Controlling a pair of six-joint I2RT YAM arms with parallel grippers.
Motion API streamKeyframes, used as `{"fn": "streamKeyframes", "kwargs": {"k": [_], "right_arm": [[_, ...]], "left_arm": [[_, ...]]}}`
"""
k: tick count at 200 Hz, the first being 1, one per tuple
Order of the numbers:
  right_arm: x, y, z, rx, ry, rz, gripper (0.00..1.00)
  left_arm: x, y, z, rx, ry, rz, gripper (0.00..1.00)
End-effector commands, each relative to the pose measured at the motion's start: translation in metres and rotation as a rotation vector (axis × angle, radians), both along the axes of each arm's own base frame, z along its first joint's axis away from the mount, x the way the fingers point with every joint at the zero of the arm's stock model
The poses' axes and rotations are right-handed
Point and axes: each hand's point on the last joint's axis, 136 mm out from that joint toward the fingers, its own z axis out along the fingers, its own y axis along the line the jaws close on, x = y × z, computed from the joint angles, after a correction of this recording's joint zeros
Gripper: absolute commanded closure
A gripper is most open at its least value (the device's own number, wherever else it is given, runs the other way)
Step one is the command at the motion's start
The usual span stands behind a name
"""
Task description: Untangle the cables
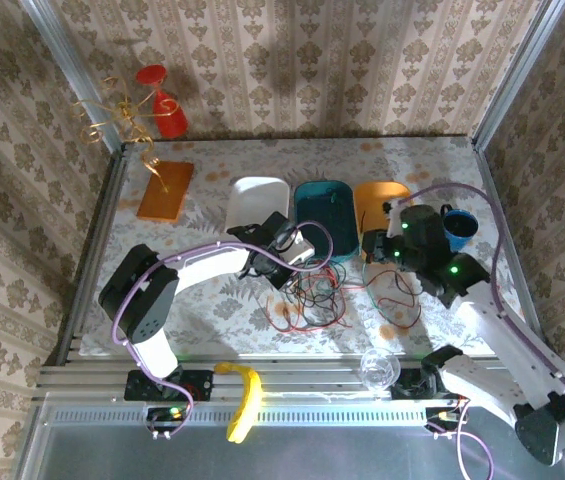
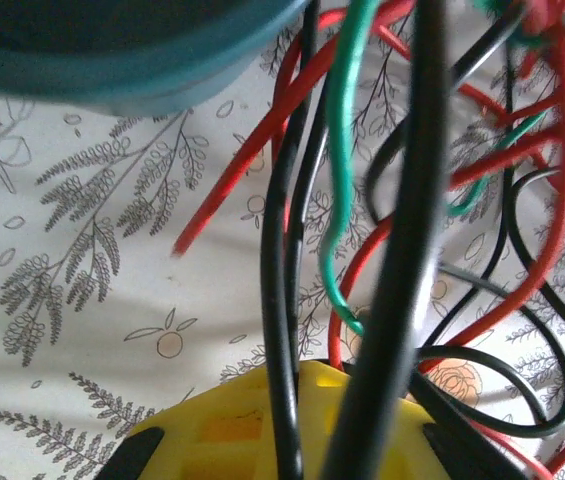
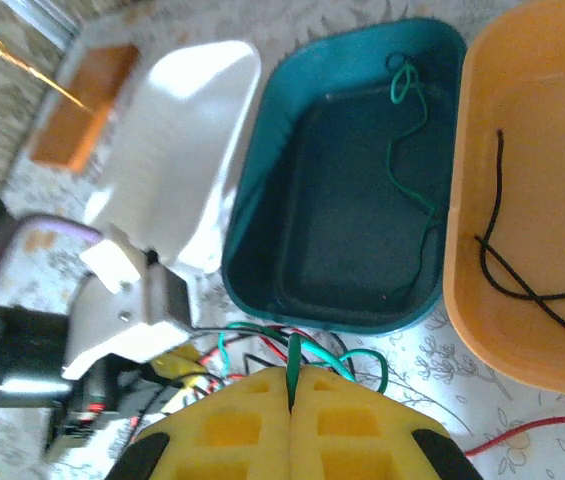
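The teal tray [image 2: 112, 60] was blurry and cut off at the top in the left wrist view. The cables [image 2: 402, 250] nearest that camera were blurry too. The orange tray [image 3: 532, 200] ran off the right edge. The right gripper [image 3: 292, 385] was cut off at the bottom.

Beige damask wallpaper [image 1: 312, 60] in vertical stripes covers the walls on three sides. Aluminium posts [image 1: 510, 80] rise at the back corners. The table [image 1: 212, 300] wears a pale cloth printed with grey leaves and orange blossoms. A metal rail [image 1: 302, 378] runs along its near edge, brightly lit.
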Motion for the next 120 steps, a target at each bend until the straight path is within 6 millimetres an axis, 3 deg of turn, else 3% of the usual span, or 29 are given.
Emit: {"fn": "streamKeyframes", "kwargs": {"k": [1,30,86,103,120], "right_arm": [[0.005,-0.009,-0.011,-0.154,-0.026,-0.054,1.00],[0.009,-0.009,-0.019,-0.244,-0.032,-0.083,1.00],[0.007,-0.058,-0.016,-0.438,-0.066,-0.281,1.00],[0.006,-0.059,-0.013,-0.440,-0.084,-0.281,1.00],[0.006,-0.048,-0.007,-0.437,-0.118,-0.242,1.00]], "left_arm": [[0.000,-0.005,0.006,-0.001,0.005,-0.033,1.00],[-0.001,-0.009,0.008,-0.007,0.007,-0.048,1.00],[-0.005,-0.009,0.008,-0.010,0.017,-0.045,1.00],[-0.006,-0.009,0.007,-0.009,0.019,-0.044,1.00],[-0.006,-0.009,0.007,-0.009,0.019,-0.044,1.00]]}}
